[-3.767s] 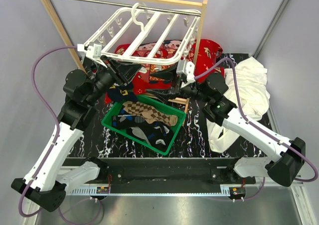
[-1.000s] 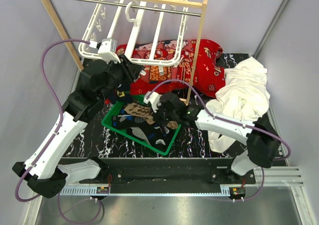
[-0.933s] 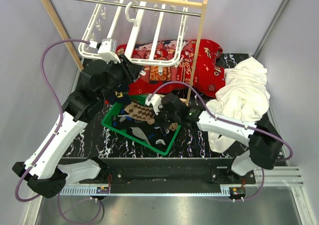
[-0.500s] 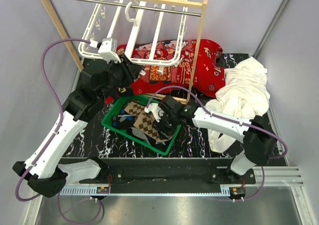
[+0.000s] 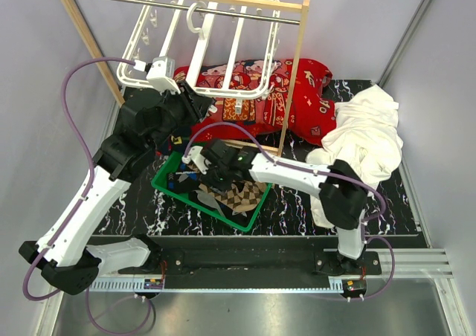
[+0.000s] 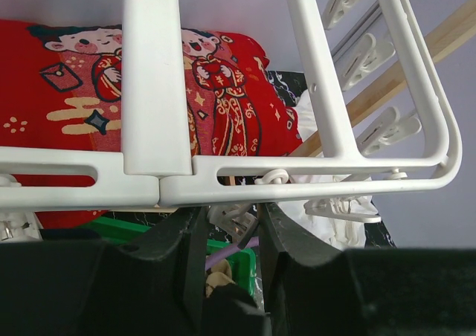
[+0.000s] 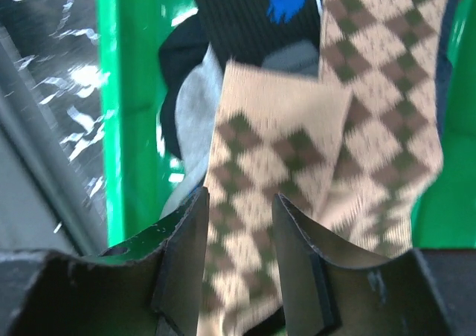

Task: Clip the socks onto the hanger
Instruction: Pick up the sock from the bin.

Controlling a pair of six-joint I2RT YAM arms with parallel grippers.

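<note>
In the green basket [image 7: 113, 113], the argyle sock [image 7: 279, 146] lies straight below the right gripper [image 7: 239, 202], running lengthwise between its half-spread, seemingly empty jaws.

Robot lab, grey walls [image 5: 372, 24], metal rail [image 5: 245, 284]

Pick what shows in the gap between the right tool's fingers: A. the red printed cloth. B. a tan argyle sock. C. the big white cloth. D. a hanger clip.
B: the right wrist view shows the tan argyle sock beneath the right tool, whose fingers stand apart over the green basket.
</note>
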